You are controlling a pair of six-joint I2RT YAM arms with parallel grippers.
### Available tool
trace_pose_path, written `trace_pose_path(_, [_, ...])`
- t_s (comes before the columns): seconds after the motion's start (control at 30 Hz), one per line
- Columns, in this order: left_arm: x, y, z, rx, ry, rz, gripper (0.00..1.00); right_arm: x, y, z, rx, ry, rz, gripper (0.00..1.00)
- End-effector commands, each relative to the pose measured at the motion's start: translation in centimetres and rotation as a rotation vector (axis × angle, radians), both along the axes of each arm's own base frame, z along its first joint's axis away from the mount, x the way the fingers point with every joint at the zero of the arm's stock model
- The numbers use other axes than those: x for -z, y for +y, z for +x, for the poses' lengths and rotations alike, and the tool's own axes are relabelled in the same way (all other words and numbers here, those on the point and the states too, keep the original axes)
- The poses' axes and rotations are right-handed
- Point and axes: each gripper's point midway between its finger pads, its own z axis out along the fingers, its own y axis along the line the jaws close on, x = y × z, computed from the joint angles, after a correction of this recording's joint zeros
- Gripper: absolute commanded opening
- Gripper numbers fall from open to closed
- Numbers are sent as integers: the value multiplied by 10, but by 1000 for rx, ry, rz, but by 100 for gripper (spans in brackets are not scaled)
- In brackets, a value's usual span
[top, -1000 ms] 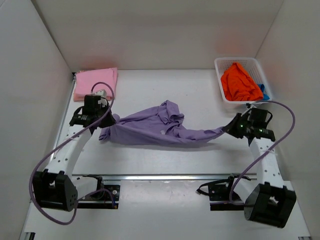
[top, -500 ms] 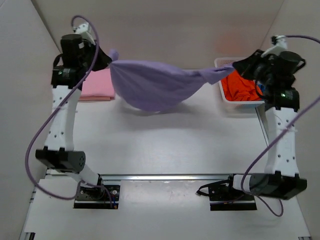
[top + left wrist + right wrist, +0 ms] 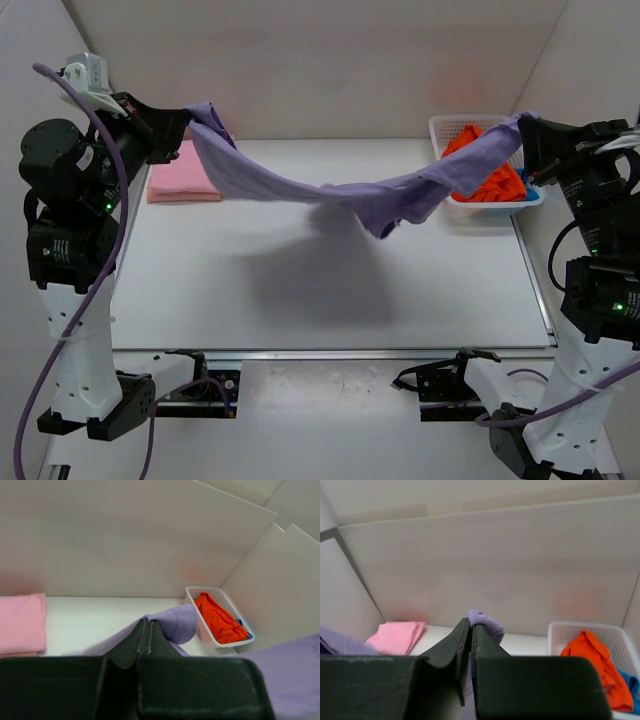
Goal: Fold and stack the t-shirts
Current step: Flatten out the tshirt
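In the top view, at upper right of the frame, the purple t-shirt covers the lower left part of the basket and part of the orange t-shirt.

In the left wrist view, the frame's left edge cuts off the pink t-shirt.

In the right wrist view, the right edge cuts off the basket. The blue t-shirt shows only as a sliver beneath the orange one.

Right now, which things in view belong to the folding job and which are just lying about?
Job: purple t-shirt, clamped by left tool and right tool; folded pink t-shirt; orange t-shirt and blue t-shirt.
Lying about: white basket holding those two; table.
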Motion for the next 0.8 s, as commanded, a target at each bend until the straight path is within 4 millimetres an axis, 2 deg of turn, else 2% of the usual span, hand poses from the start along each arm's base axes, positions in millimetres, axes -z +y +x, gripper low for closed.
trace_pose_path(0.0, [39,-5,36,1,127,9,0,-3,4,21,-45,11,6,0])
trace_pose_path(0.1, [68,-6,55,3,207,19,0,11,5,46,-86,65,21,0])
trace_pose_path(0.13, [85,-6,64,-3,255,21,0,16,8,52,-114,80,21,0])
trace_pose_path(0.17, [105,-5,75,-10,300,28,0,27,7,65,-122,112,28,0])
trace_pose_path(0.2, [116,-2,82,-20,323,31,0,37,6,78,-131,146,37,0])
trace_pose_path(0.23, [133,-3,88,-23,363,38,0,44,6,85,-139,162,36,0])
trace_pose_path(0.3, [166,-1,109,-33,436,48,0,71,8,115,-156,241,38,0])
trace_pose_path(0.33, [180,-3,112,-19,470,67,0,82,11,124,-166,268,34,0])
trace_pose_path(0.4, [199,-5,128,-10,523,84,0,100,10,143,-170,322,37,0])
trace_pose_path(0.47, [201,-9,136,9,541,96,0,113,10,161,-188,372,60,0])
trace_pose_path(0.5, [186,-10,139,10,505,102,0,102,14,159,-200,357,64,0])
trace_pose_path(0.53, [188,-11,141,9,517,108,0,104,16,164,-204,367,52,0])
trace_pose_path(0.6, [155,-7,140,-2,454,109,0,65,22,158,-191,291,7,0])
trace_pose_path(0.63, [134,-2,137,-15,415,104,0,58,22,160,-170,275,-13,1])
trace_pose_path(0.67, [127,3,137,-30,401,103,0,36,22,152,-166,229,-15,0])
trace_pose_path(0.7, [109,8,129,-48,364,105,0,19,17,147,-153,187,-24,0])
trace_pose_path(0.73, [101,11,124,-62,346,103,0,7,13,139,-151,152,-18,0])
trace_pose_path(0.77, [88,17,114,-87,310,101,0,5,5,135,-151,144,5,0])
